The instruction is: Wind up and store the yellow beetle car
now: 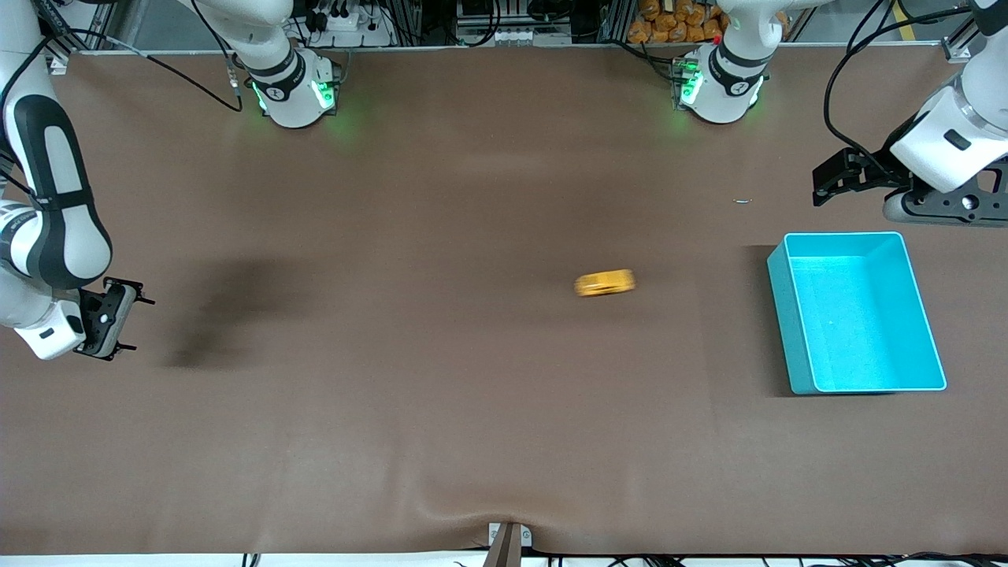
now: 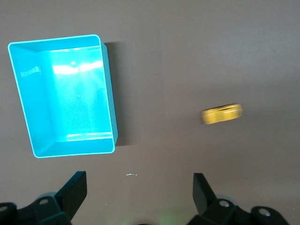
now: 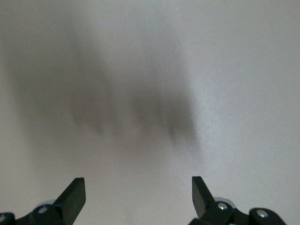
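Note:
The yellow beetle car (image 1: 604,283) lies alone on the brown table, about midway between the table's middle and the turquoise bin (image 1: 780,315). In the left wrist view the car (image 2: 222,114) sits apart from the bin (image 2: 110,108), which holds nothing. My left gripper (image 1: 820,187) hangs open over bare table beside the bin at the left arm's end, its jaws (image 2: 139,180) holding nothing. At the right arm's end my right gripper (image 1: 135,323) is open over bare table (image 3: 138,183), well away from the car.
A small pale sliver (image 1: 743,201) lies on the table just off a corner of the bin, also seen below the left wrist as a sliver (image 2: 131,175). The right arm's shadow (image 1: 228,311) falls on the cloth. A cloth ridge (image 1: 504,512) rises at the front edge.

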